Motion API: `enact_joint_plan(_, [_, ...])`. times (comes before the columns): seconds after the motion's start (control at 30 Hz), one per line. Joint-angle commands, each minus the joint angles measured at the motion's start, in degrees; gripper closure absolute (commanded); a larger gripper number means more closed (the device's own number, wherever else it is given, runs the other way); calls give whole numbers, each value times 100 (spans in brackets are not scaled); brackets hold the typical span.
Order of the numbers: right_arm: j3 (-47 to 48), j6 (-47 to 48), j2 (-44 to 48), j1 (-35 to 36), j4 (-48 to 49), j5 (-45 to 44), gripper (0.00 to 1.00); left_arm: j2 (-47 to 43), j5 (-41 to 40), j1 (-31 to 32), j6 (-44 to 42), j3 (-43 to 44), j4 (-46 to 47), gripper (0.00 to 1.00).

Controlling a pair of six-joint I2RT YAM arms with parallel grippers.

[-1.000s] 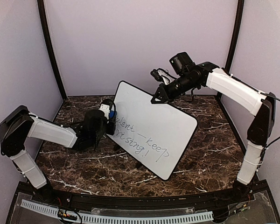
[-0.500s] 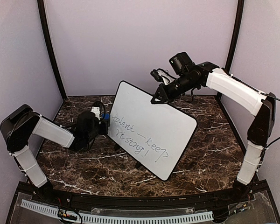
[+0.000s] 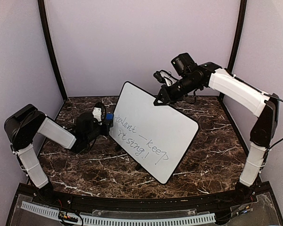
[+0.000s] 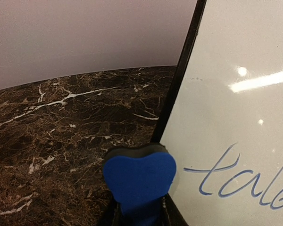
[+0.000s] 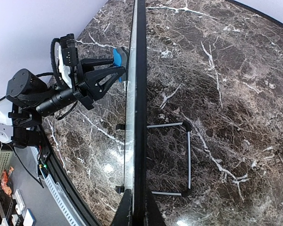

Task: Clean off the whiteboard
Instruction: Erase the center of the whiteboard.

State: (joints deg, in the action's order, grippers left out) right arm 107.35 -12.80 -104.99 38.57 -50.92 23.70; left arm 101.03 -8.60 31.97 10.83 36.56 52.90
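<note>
Slippage is the chief risk here. The whiteboard is propped upright and tilted on a wire stand in the middle of the marble table, and its top edge is pinched by the clenched right gripper. The blue eraser is clamped in the left gripper and is placed at the board's left edge, just beside the first letter of the blue handwriting, none of which appears to have been wiped. If the eraser is pressed hard against the face, the board could be pushed back on its stand or twisted in the right gripper's narrow hold, and the stand's feet could be slid across the smooth stone. If too little pressure is applied, streaks would likely be left. A stroke begun this close to the black frame could also be caught on the rim, so that the eraser is knocked askew or levered out of the jaws.
</note>
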Motion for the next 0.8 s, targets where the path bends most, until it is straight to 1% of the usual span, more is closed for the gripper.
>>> enact_joint_plan(0.0, [-57,659,-149,225,-211,-16,100,67,996,117,-52,-10,192,100])
enact_joint_plan(0.13, [-59,656,-162,222,-199,-7,100,32,1218,143,-49,-50,213,100])
enact_joint_plan(0.23, [-58,647,-166,224,-198,-4,100,23,1219,223,-117,-17,151,100])
enact_joint_plan(0.4, [-70,638,-160,228,-187,-15,100,37,1068,470,-332,43,46,100])
enact_joint_plan(0.67, [-70,628,-169,230,-199,-23,100,68,932,653,-474,44,119,100])
enact_joint_plan(0.77, [-68,629,-171,237,-193,-14,100,46,532,676,-443,-2,175,100])
